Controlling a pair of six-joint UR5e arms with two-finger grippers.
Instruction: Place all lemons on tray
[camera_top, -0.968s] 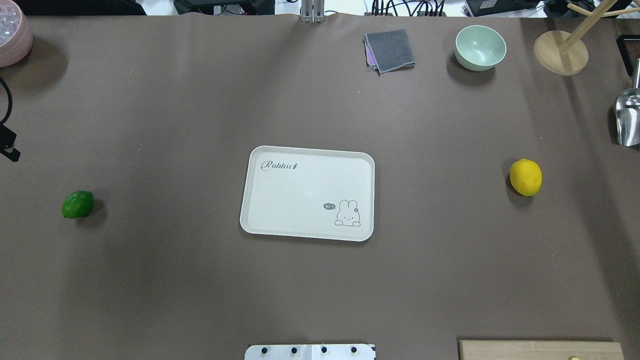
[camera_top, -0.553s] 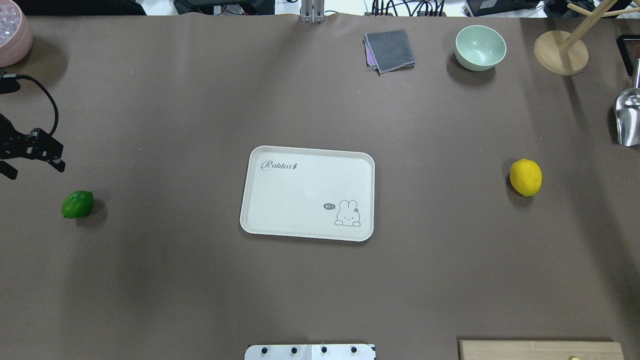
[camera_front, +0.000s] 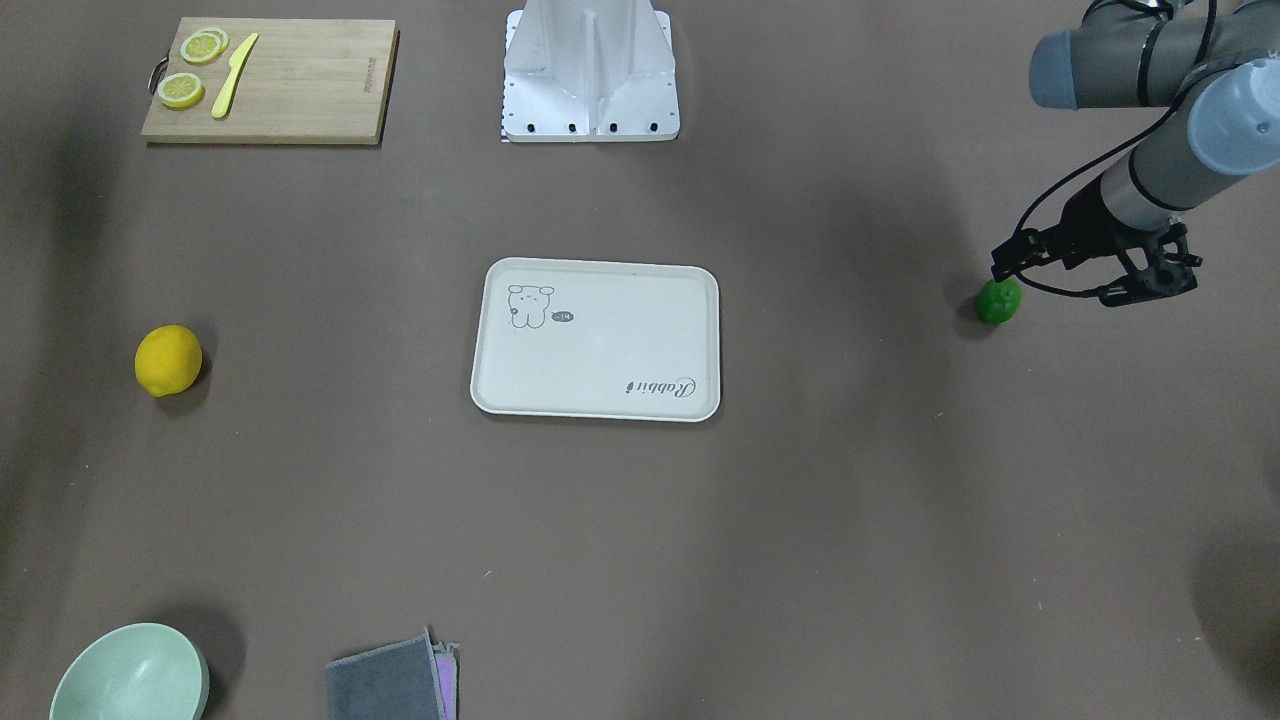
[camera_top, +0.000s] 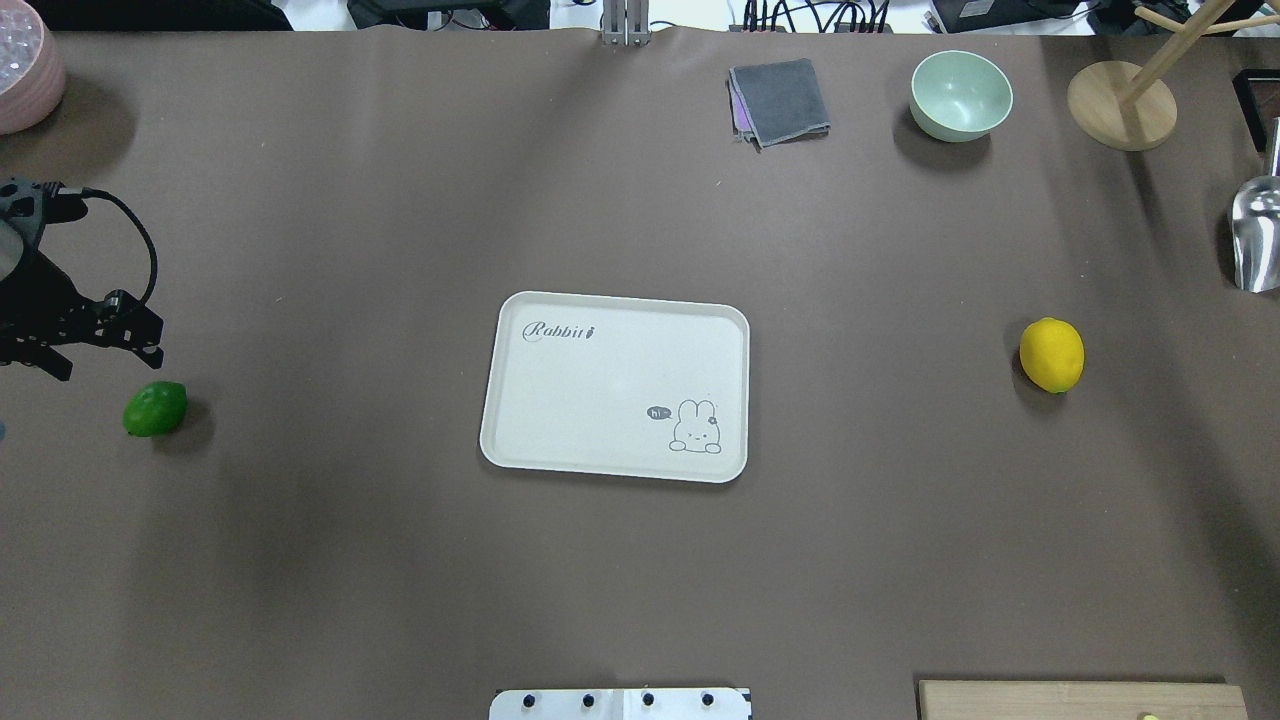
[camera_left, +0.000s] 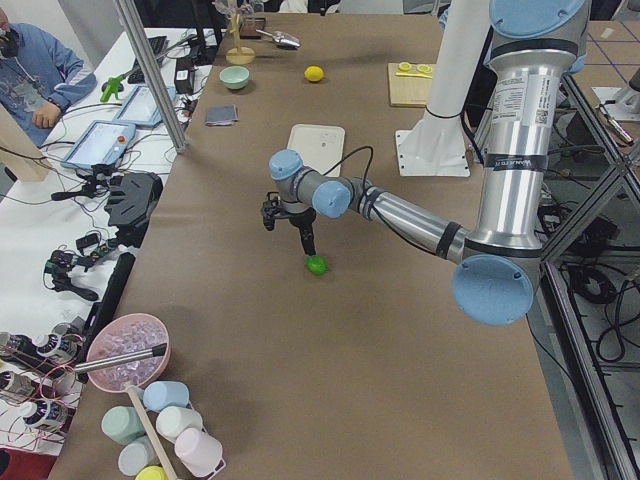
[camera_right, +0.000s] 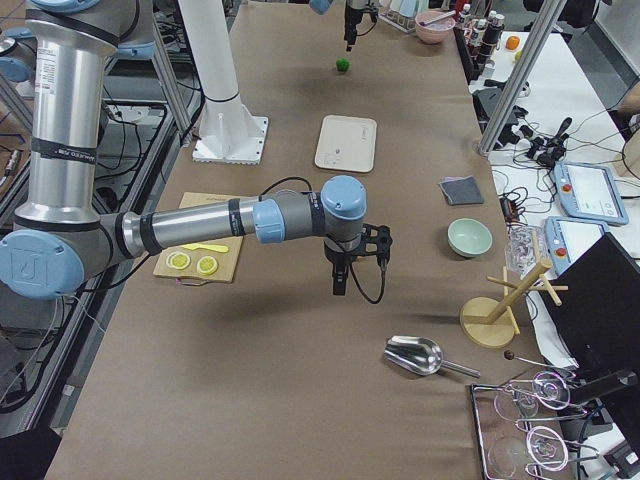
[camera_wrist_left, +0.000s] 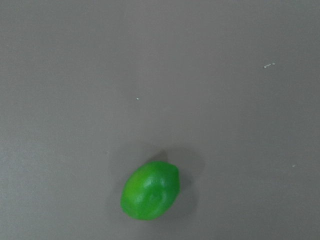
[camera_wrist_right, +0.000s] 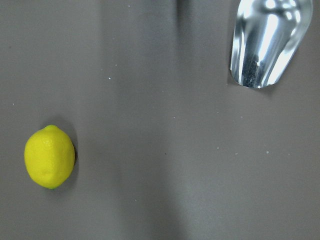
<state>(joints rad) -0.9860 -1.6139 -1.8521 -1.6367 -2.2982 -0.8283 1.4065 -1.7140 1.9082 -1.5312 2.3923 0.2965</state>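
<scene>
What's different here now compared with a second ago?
The left hand has come in from the left side of the overhead view, moving toward the dark green oval lemon. It is now close to it, holding nothing. The green lemon, the bright yellow lemon and the cream-white rectangular tray have not moved.

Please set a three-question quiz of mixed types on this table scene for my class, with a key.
1. True or false: the green lemon and the yellow lemon both lie on the tray.
2. Multiple choice: the left gripper is nearest to A) the tray, B) the green lemon, C) the yellow lemon.
3. Short answer: how many lemons are not yet on the tray?

Key: 1 false, both lie on the table, one either side of the tray; 2 B; 3 two.
</scene>
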